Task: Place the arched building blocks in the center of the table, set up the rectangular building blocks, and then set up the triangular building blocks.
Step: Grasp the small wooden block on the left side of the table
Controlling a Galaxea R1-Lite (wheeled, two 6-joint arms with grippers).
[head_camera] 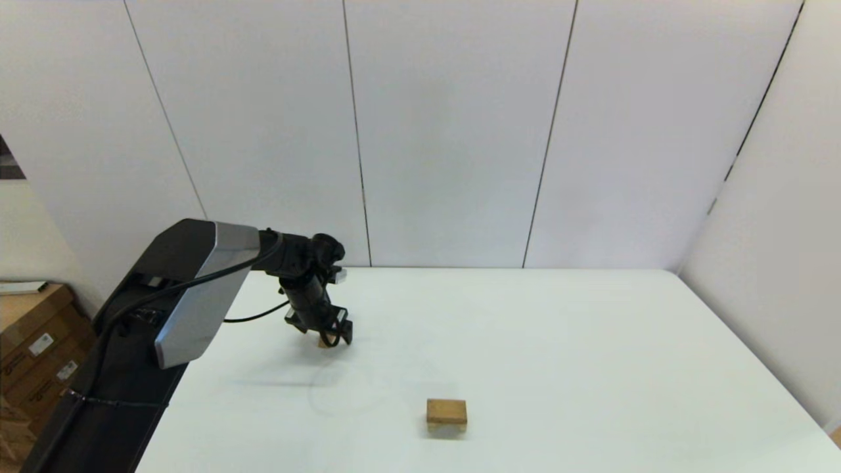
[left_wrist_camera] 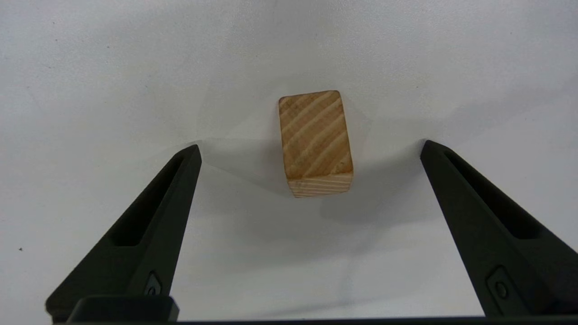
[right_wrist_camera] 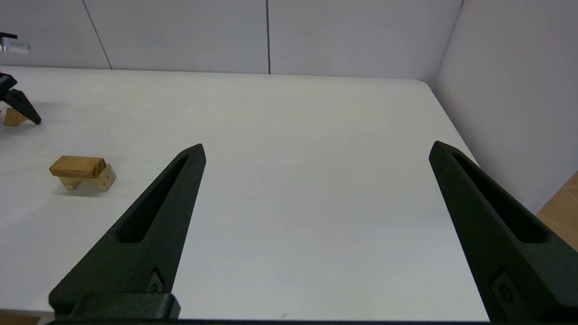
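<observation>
Nearest the head camera stands the arched block (head_camera: 447,427) with the rectangular slab (head_camera: 447,411) laid flat across its top, close to the near edge of the table (head_camera: 591,341) and roughly midway along it. From above, the slab covers almost all of the arch; only a pale strip of it shows below the slab's front edge. The right wrist view shows the pair from the side, the arched block (right_wrist_camera: 92,179) with its hollow facing down to the tabletop and the slab (right_wrist_camera: 76,166) on top.

The left gripper (head_camera: 326,336) hangs over the far left part of the table, well apart from that stack and nearer the left edge. In the head view the triangular wedge (head_camera: 322,342) is nearly all hidden behind the fingers; only a sliver of tan shows. The left wrist view shows it plainly: the wedge (left_wrist_camera: 316,142) lies on the table between the two fingers, nearer the middle than either tip, touching neither. The left gripper (left_wrist_camera: 310,149) is spread wide and holds nothing.

The right gripper (right_wrist_camera: 316,151) is also spread wide and holds nothing, above the table's right side; its arm is out of the head view.
</observation>
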